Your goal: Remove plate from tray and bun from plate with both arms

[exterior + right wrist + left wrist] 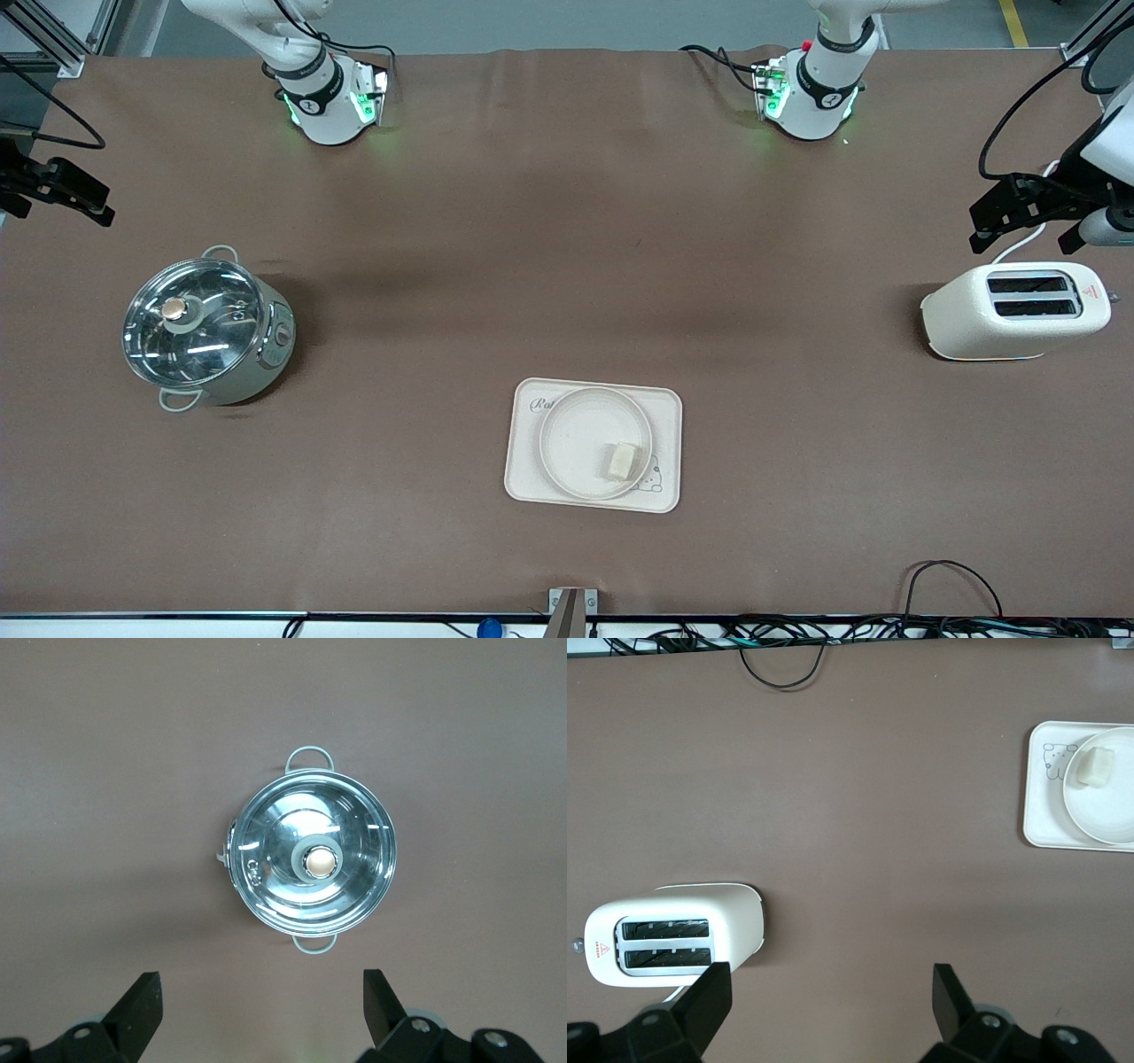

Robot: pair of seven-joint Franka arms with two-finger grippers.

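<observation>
The round cream-white plate lies on the rectangular cream tray near the front-camera edge of the table, at mid-length. The small pale bun lies on the plate, near its rim. The left wrist view shows the plate, the bun and the tray far off. My left gripper hangs open and empty over the table by the toaster; its jaws stand wide apart. My right gripper hangs open and empty over the table by the pot.
A white two-slot toaster stands at the left arm's end, also in the left wrist view. A steel pot with a glass lid stands at the right arm's end, also in the right wrist view. Cables lie along the front-camera edge.
</observation>
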